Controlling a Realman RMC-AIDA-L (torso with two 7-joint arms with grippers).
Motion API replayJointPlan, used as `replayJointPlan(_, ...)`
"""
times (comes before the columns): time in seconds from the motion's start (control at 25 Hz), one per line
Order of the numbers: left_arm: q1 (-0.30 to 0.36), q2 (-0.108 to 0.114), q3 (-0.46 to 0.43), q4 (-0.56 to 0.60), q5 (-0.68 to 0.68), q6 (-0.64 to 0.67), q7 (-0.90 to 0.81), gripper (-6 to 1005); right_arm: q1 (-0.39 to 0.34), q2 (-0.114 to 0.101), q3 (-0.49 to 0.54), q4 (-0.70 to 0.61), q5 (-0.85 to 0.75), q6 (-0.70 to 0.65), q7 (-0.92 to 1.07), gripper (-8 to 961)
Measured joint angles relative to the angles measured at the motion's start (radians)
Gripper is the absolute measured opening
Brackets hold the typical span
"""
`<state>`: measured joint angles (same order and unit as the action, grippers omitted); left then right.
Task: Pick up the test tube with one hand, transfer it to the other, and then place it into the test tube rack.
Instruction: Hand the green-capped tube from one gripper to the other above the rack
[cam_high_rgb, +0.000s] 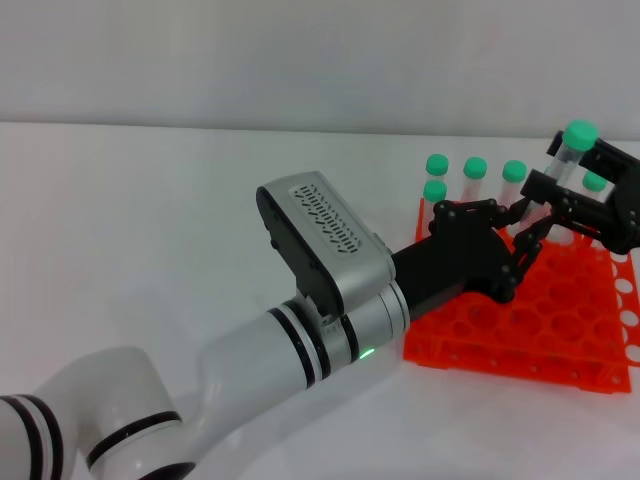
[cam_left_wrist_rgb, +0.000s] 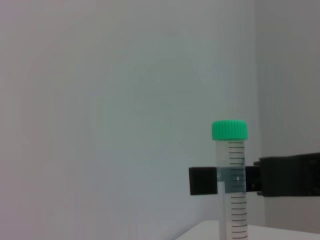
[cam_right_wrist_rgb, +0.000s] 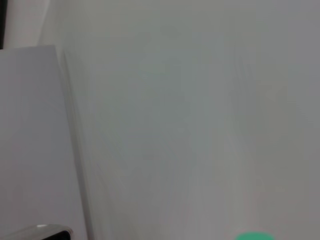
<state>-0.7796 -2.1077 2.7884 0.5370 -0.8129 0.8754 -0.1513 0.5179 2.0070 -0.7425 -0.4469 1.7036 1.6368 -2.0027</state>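
The test tube (cam_high_rgb: 566, 160), clear with a green cap, stands upright in the air above the far right part of the orange-red rack (cam_high_rgb: 520, 325). My right gripper (cam_high_rgb: 560, 182) is open at its upper body from the right. In the left wrist view the tube (cam_left_wrist_rgb: 233, 200) shows upright, in front of the right gripper's black fingers (cam_left_wrist_rgb: 202, 180). My left gripper (cam_high_rgb: 532, 235), on the white arm, is shut on the tube, above the rack, and holds it.
Several other green-capped tubes (cam_high_rgb: 475, 168) stand along the rack's far row, one more (cam_high_rgb: 596, 183) behind the right gripper. The rack has many free holes at its front. The right wrist view shows only a pale wall and a sliver of green cap (cam_right_wrist_rgb: 254, 236).
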Motion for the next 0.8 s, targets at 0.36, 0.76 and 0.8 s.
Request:
replayJointPlan(0.36, 0.004, 0.000, 0.001, 0.001, 0.000, -0.001, 0.001, 216, 0.014, -0.001, 0.000, -0.006, 0.000, -0.005, 0.004, 760)
replayJointPlan(0.76, 0.003, 0.000, 0.000, -0.003, 0.000, 0.000, -0.003, 238, 0.012, -0.005, 0.006, -0.007, 0.002, -0.007, 0.004, 273)
replayJointPlan(0.8, 0.004, 0.000, 0.000, -0.004, 0.000, 0.000, -0.003, 240, 0.012, -0.005, 0.006, -0.007, 0.002, -0.007, 0.005, 262)
